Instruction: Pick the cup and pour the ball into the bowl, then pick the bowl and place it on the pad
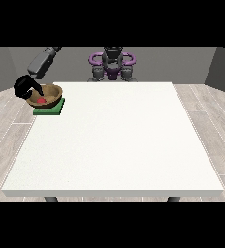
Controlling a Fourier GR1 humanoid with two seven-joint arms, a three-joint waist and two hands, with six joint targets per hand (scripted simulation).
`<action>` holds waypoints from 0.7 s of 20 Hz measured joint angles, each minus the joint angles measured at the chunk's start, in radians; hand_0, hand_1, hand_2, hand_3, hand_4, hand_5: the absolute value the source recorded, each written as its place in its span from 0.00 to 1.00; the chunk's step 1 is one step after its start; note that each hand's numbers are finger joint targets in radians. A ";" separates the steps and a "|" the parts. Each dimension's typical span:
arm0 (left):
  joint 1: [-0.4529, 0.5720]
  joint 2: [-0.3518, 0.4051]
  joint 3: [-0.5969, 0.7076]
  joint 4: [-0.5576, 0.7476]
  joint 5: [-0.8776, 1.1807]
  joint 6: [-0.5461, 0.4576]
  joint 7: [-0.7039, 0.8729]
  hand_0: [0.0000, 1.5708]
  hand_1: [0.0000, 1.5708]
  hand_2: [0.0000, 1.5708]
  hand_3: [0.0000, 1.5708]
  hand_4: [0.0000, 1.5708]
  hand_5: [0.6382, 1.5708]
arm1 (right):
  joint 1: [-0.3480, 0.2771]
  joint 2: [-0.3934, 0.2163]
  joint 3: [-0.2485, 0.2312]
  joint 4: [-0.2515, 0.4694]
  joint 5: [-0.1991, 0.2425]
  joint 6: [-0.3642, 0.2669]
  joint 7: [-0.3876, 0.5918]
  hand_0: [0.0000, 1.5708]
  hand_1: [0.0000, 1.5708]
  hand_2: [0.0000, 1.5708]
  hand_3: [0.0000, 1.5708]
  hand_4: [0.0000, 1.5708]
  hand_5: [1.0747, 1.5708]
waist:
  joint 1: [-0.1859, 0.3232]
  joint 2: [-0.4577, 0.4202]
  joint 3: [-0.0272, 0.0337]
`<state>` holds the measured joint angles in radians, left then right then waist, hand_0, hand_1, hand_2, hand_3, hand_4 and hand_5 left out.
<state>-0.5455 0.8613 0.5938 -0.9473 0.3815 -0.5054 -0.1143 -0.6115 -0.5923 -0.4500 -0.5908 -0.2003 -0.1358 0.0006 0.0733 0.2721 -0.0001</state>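
Item one, far left of the table (114, 145): one black hand (26, 88), the hand at the view's left, on the end of a grey arm (42, 62) that slants down from the upper left. It sits at the left rim of the bowl, with a finger reaching down over the rim toward the inside. Whether the fingers are curled round the rim or only resting on it, I cannot tell from where I stand.

Item two, touching that hand on its right: one brown bowl (50, 92), upright, mouth open to the ceiling. Contents: one red ball (41, 100), lying low inside against the left part of the bowl's floor.

Item three, beneath the bowl: one green pad (55, 109), square and flat on the table's far left corner. The bowl stands on it, with pad showing along the front and right.

Item four, top centre behind the table: one robot torso (112, 63), grey with purple rings at the shoulders.

Count: one hand seen, one bowl, one ball, one pad, one table.
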 measured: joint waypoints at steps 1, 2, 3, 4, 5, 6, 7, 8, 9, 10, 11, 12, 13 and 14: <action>-0.010 0.008 0.005 -0.009 0.012 0.001 0.011 0.00 0.00 0.00 0.00 0.76 0.99 | -0.008 -0.014 -0.008 0.011 -0.001 0.003 -0.020 0.80 0.80 0.86 0.58 0.07 0.92 | 0.006 0.019 0.0005; -0.016 0.011 0.005 -0.015 0.019 0.000 0.015 0.00 0.00 0.00 0.00 0.76 1.00 | -0.014 -0.021 -0.008 0.020 0.003 -0.001 -0.032 0.73 0.73 0.84 0.64 0.12 0.92 | 0.009 0.029 0.0006; -0.010 0.001 0.000 -0.023 0.020 0.002 0.015 0.00 0.00 0.00 0.00 0.76 1.00 | -0.016 -0.027 -0.007 0.027 0.008 -0.008 -0.039 0.59 0.59 0.70 0.66 0.10 0.88 | 0.014 0.029 0.0007; -0.011 0.002 -0.002 -0.021 0.013 0.010 0.010 0.00 0.00 0.00 0.00 0.76 1.00 | -0.025 -0.024 0.002 0.026 0.014 -0.010 -0.036 0.41 0.41 0.44 0.64 0.00 0.80 | 0.012 0.031 0.0004; -0.012 0.004 -0.003 -0.025 0.014 0.012 0.009 0.00 0.00 0.00 0.00 0.76 1.00 | -0.030 -0.033 0.007 0.034 0.019 -0.002 -0.032 0.12 0.12 0.26 0.50 0.00 0.76 | 0.016 0.035 0.0004; -0.009 0.002 -0.003 -0.021 0.010 0.012 -0.007 0.00 0.00 0.00 0.00 0.76 1.00 | -0.031 -0.033 0.019 0.033 0.028 0.005 -0.030 0.00 0.00 0.13 0.00 0.00 0.74 | 0.018 0.039 -0.0002; -0.009 0.000 -0.007 -0.018 0.007 0.015 -0.007 0.00 0.00 0.00 0.00 0.77 1.00 | -0.035 -0.032 0.036 0.032 0.039 0.012 -0.021 0.00 0.00 0.00 0.00 0.00 0.73 | 0.018 0.036 -0.0005; -0.011 0.008 -0.005 -0.007 0.009 0.012 -0.007 0.00 0.00 0.00 0.00 0.77 1.00 | -0.034 -0.030 0.049 0.029 0.049 0.021 -0.022 0.00 0.00 0.00 0.00 0.00 0.68 | 0.015 0.036 -0.0012; -0.011 0.008 -0.007 -0.004 0.008 0.013 -0.004 0.00 0.00 0.00 0.00 0.77 1.00 | -0.036 -0.036 0.062 0.031 0.058 0.034 -0.007 0.00 0.00 0.00 0.00 0.00 0.67 | 0.014 0.026 -0.0009; -0.015 0.003 -0.013 -0.018 0.011 0.021 0.007 0.00 0.00 0.00 0.00 0.76 1.00 | -0.041 -0.033 0.067 0.040 0.064 0.033 -0.012 0.00 0.00 0.00 0.00 0.00 0.66 | 0.017 0.026 -0.0006; -0.007 -0.011 -0.021 -0.036 0.013 0.027 0.016 0.00 0.00 0.00 0.00 0.76 1.00 | -0.037 -0.036 0.073 0.051 0.069 0.042 -0.014 0.00 0.00 0.00 0.00 0.00 0.67 | 0.021 0.011 -0.0002; 0.001 -0.029 -0.029 -0.060 0.013 0.036 0.015 0.00 0.00 0.00 0.00 0.76 1.00 | -0.034 -0.040 0.076 0.064 0.074 0.049 -0.017 0.00 0.00 0.00 0.00 0.00 0.65 | 0.028 0.004 0.0001; 0.005 -0.041 -0.038 -0.080 0.016 0.043 0.030 0.00 0.00 0.00 0.00 0.76 1.00 | -0.035 -0.052 0.079 0.076 0.078 0.062 -0.008 0.00 0.00 0.00 0.00 0.00 0.66 | 0.031 -0.009 0.0005; 0.013 -0.047 -0.044 -0.077 0.015 0.043 0.039 0.00 0.00 0.00 0.00 0.76 1.00 | -0.036 -0.062 0.085 0.076 0.081 0.075 0.009 0.00 0.00 0.00 0.00 0.00 0.62 | 0.026 -0.030 0.0006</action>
<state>-0.5330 0.8145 0.5496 -1.0244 0.3970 -0.4622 -0.0750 -0.6472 -0.6542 -0.3652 -0.5152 -0.1189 -0.0610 0.0094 0.0989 0.2422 0.0006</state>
